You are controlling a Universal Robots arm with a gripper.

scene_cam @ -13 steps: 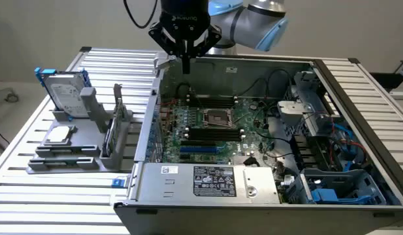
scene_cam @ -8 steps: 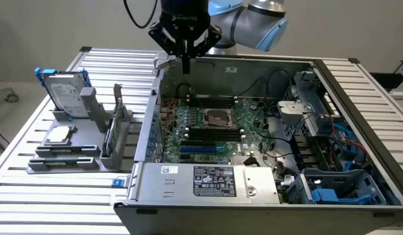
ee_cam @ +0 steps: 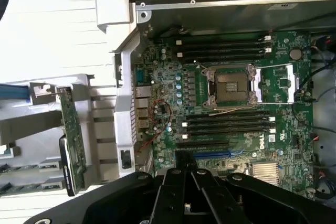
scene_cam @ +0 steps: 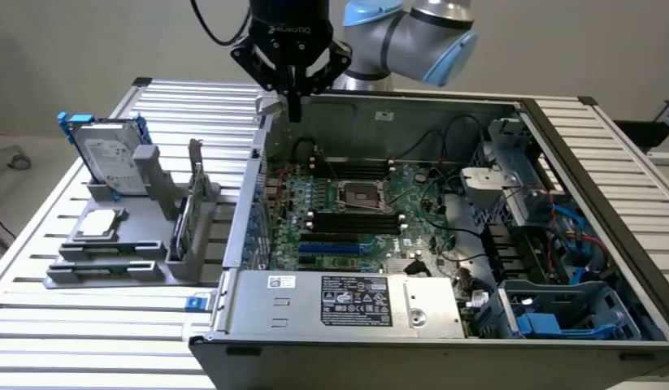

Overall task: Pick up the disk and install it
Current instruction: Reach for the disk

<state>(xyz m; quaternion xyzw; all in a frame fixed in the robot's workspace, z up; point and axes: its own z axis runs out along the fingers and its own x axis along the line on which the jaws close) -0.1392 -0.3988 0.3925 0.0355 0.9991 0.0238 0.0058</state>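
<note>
Robot gripper (scene_cam: 295, 112) is held over the back edge of the open computer case (scene_cam: 421, 110), fingers apparently pressed together with nothing between them. The disk (scene_cam: 109, 156) is seen upright in a grey stand (scene_cam: 106, 272) at the exterior view's left, well apart, its lower end hidden.

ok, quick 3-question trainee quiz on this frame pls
1. True or false: the disk already sits inside the computer case.
2. What lies flat on the grey holder, in front of the disk? A) processor chip B) screwdriver C) fan
3. Are the fingers of the gripper open or shut, and what do they hold?

Key: 1 false, it stands upright in the grey holder, outside the case. 2 A. 3 shut, holding nothing.
</note>
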